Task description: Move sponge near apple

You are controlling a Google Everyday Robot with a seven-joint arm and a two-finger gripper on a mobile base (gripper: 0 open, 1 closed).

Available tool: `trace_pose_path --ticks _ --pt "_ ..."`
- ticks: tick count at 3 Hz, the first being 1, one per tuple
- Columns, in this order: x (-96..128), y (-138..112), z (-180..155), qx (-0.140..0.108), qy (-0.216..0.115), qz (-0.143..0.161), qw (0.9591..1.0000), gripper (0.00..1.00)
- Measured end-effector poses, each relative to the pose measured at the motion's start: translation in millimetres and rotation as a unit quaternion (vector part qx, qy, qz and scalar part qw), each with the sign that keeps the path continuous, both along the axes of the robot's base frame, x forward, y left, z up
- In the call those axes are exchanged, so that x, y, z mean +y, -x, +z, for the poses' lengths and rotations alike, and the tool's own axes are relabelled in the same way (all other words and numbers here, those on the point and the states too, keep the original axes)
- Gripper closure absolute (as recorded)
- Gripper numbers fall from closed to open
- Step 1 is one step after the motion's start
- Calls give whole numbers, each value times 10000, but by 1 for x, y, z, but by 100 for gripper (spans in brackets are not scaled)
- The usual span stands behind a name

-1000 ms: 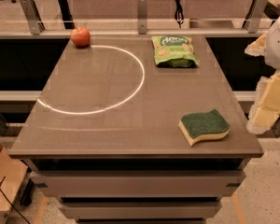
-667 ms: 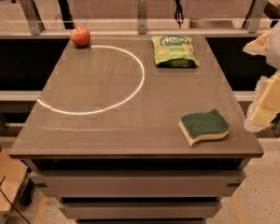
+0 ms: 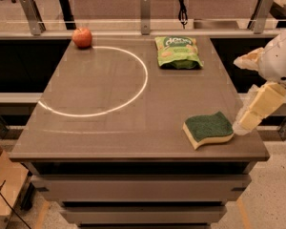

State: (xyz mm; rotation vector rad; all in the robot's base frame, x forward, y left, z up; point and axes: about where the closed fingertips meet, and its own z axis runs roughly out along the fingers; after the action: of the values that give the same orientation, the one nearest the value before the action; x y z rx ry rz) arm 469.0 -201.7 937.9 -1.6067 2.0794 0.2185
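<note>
**benchbot_77:** ok so where's the gripper (image 3: 243, 124) sitting?

**mira_k:** Just off the sponge's (image 3: 209, 129) right end, hanging low over that edge of the table (image 3: 133, 144). It comes down at a slant from the white arm up and to the right of the sponge. It's spread wide open, but honestly I can't tell if it's touching the sponge. It isn't gripping anything I can see.

**benchbot_77:** and the sponge itself?

**mira_k:** Lying flat, green side up, yellow foam showing along its near edge.

**benchbot_77:** rest of the stuff?

**mira_k:** Green snack bag (image 3: 178, 52) is straight back from the sponge, a bit left, well apart. The white painted ring (image 3: 145, 80) is left of the sponge and further back. The apple (image 3: 82, 37) is way off diagonally from the sponge, far-left, just outside that ring.
</note>
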Motion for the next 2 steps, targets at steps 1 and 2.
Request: trace_pose_path --ticks 1,2 --pt "0 0 0 0 -1 1 10000 0" --pt "3 -4 -11 56 -128 121 9998 0"
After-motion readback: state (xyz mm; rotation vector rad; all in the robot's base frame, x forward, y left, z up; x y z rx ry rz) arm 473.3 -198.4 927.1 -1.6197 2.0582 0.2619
